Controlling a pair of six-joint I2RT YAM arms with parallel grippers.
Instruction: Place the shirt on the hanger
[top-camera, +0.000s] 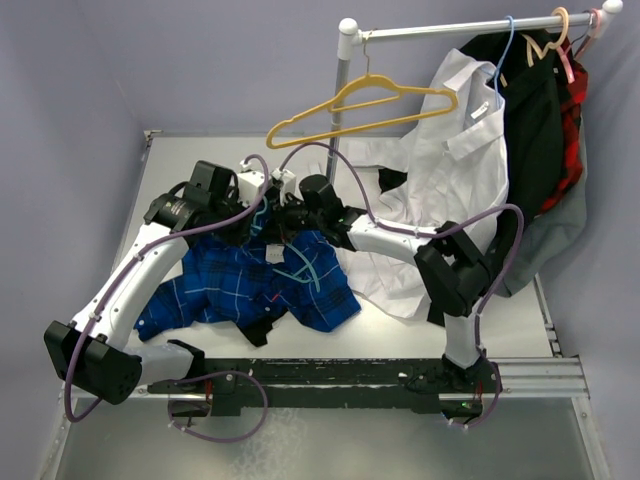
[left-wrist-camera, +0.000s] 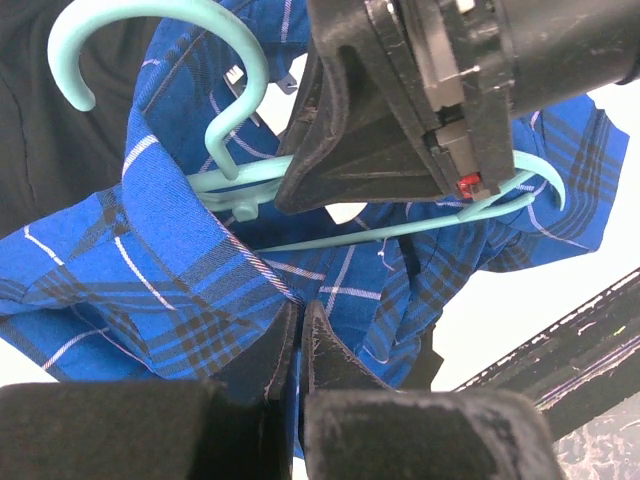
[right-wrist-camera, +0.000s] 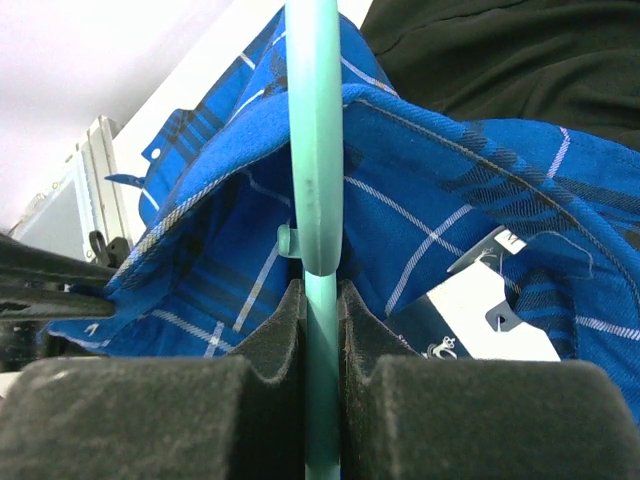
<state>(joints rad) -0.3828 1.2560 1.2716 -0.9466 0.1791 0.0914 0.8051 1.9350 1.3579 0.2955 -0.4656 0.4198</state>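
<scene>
The blue plaid shirt (top-camera: 250, 280) lies bunched on the white table, in front of both arms. The teal hanger (top-camera: 305, 270) sits partly inside it. In the left wrist view the hanger's hook (left-wrist-camera: 160, 40) curves up at top left and its bar (left-wrist-camera: 400, 228) runs across the shirt (left-wrist-camera: 130, 260). My left gripper (left-wrist-camera: 299, 312) is shut on a fold of the shirt's edge. My right gripper (right-wrist-camera: 321, 290) is shut on the hanger (right-wrist-camera: 318, 150) just below its neck, with the shirt collar (right-wrist-camera: 450, 200) draped around it. In the top view the two grippers meet near the collar (top-camera: 278, 225).
A garment rack (top-camera: 347, 80) stands at the back with a yellow hanger (top-camera: 360, 105), a plain white shirt (top-camera: 450, 170) trailing onto the table, and black and red garments (top-camera: 545, 120). A black rail (top-camera: 340, 375) runs along the table's front edge.
</scene>
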